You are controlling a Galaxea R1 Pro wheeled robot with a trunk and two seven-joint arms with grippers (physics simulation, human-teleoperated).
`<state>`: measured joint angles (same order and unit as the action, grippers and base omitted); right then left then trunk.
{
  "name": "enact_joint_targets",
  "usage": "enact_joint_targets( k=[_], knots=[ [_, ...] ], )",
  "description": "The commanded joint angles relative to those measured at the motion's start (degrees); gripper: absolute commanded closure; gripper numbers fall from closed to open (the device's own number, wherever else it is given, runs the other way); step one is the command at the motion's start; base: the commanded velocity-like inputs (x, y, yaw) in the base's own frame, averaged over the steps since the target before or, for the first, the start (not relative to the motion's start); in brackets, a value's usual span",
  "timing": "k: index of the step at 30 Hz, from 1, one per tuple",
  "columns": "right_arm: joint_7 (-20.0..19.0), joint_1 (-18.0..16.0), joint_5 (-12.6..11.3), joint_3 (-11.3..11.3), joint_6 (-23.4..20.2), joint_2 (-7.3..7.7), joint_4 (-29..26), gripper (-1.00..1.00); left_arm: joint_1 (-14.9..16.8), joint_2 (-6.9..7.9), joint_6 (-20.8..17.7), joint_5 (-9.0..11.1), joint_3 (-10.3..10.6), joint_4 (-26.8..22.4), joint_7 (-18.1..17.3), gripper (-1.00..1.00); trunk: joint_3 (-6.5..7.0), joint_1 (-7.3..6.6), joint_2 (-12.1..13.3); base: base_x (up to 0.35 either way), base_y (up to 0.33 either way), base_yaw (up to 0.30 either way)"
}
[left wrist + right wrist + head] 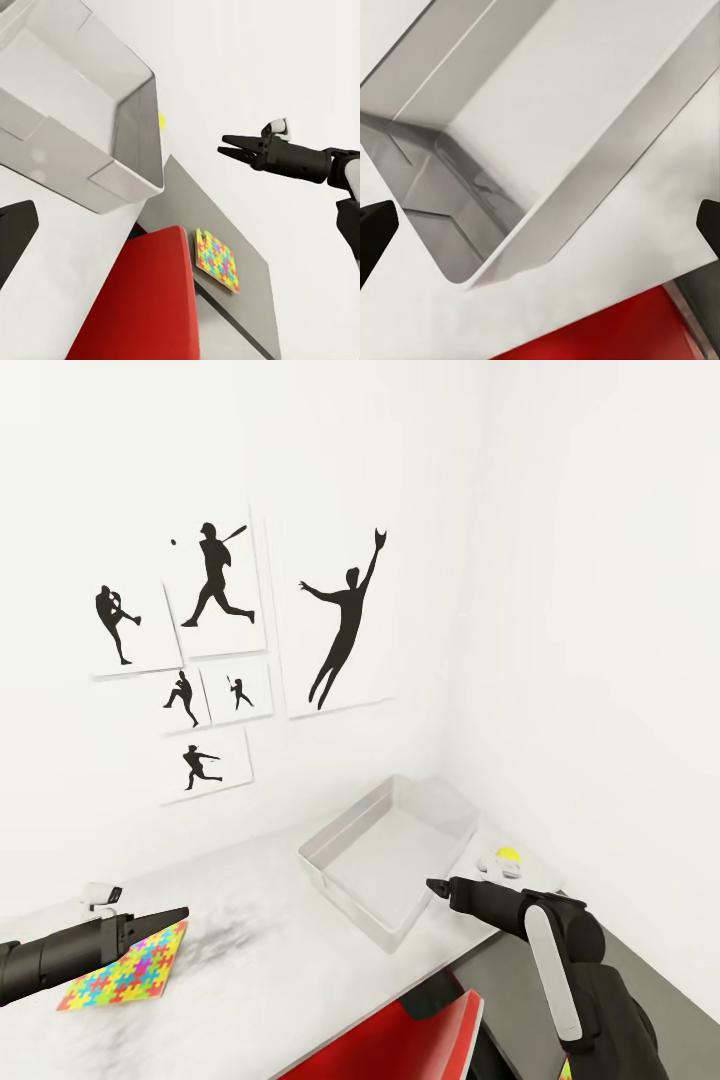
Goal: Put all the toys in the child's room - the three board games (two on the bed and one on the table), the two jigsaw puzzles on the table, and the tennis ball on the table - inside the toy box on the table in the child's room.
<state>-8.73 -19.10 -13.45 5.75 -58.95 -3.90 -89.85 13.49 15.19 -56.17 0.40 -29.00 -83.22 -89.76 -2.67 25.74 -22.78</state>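
while the head view looks down at the corner of the room, the grey bin (395, 850) sits on the pale counter (250, 920) with nothing visible inside it. just beyond the bin, toward the corner, lies the yellow-green ball (508, 855), next to a small white thing i cannot make out. well away from the bin, on the left part of the counter, lies a jigsaw square (125, 970), and the left gripper (180, 913) is above its far edge; whether it touches the square, and how far its jaws are parted, i cannot tell. the right gripper (432, 884) is by the bin's near right rim. black sports prints (215, 650) hang on the wall above the bin, and a red chair (400, 1040) is below the counter edge, nearer the robot than the bin.

in the left wrist view the bin (90, 142) is large and close, with a sliver of the ball (161, 120) past its rim. the right gripper (223, 145) is well off to the side of the bin, its jaws parted a little and holding nothing. a second jigsaw square (217, 260) lies on a grey surface beside the red chair (142, 300).

in the right wrist view the bin (547, 135) is just ahead on the counter (607, 247), and the two dark fingertips (375, 232) are spread wide with nothing between them.
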Motion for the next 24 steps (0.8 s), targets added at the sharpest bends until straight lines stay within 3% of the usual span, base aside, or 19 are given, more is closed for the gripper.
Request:
enact_joint_targets(
  k=[1,14,24],
  knots=[
    [-0.4,-0.1,0.2,0.1,-0.3,-0.06,0.0,-1.00,0.0,0.01,-0.6,-0.1,0.0,0.0,-0.2,-1.00,-0.14,0.04,-0.1,0.000,0.000,0.000],
    [-0.4,0.0,0.2,0.1,0.6,-0.06,-0.1,-1.00,0.0,0.01,-0.6,-0.1,0.0,0.0,-0.2,-1.00,-0.14,0.04,-0.1,0.000,0.000,0.002],
    [-0.4,0.0,0.1,0.1,1.0,-0.06,0.0,-1.00,0.0,0.01,-0.6,-0.1,0.0,0.0,-0.2,-1.00,-0.14,0.04,-0.1,0.000,0.000,0.140]
  ],
)
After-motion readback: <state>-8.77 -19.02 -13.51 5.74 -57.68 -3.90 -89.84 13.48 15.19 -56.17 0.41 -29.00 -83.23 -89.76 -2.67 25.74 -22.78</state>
